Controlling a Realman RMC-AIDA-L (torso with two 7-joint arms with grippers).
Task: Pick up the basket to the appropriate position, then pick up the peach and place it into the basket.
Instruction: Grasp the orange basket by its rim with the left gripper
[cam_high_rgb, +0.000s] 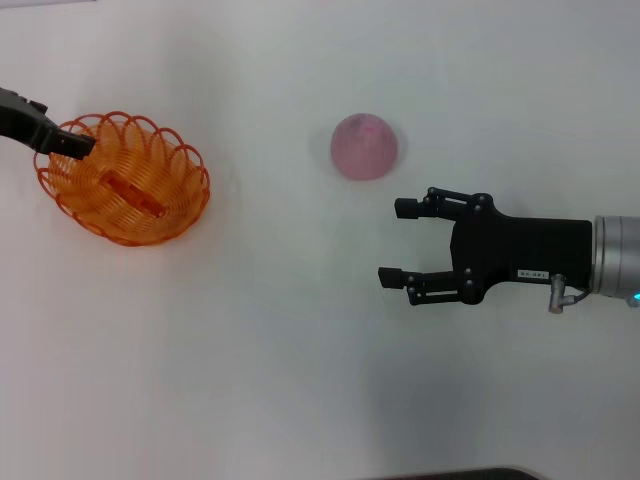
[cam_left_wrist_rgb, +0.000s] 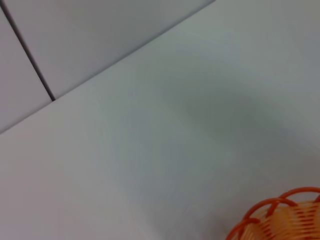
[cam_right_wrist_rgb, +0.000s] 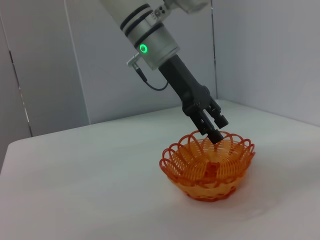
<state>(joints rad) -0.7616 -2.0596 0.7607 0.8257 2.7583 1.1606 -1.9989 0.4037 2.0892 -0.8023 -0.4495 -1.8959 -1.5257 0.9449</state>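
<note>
The orange wire basket (cam_high_rgb: 125, 180) stands on the white table at the left. My left gripper (cam_high_rgb: 77, 143) is at its far left rim, fingers open; the right wrist view shows this gripper (cam_right_wrist_rgb: 214, 135) reaching down onto the rim of the basket (cam_right_wrist_rgb: 207, 165), which rests on the table. A piece of the rim (cam_left_wrist_rgb: 280, 217) shows in the left wrist view. The pale pink peach (cam_high_rgb: 364, 146) lies on the table right of centre. My right gripper (cam_high_rgb: 397, 241) is open and empty, just in front of the peach and slightly to its right, not touching it.
The white table (cam_high_rgb: 280, 360) runs bare between basket and peach and along the front. Grey wall panels (cam_right_wrist_rgb: 45, 65) stand behind the table's far left side. A dark edge (cam_high_rgb: 450, 474) shows at the very front.
</note>
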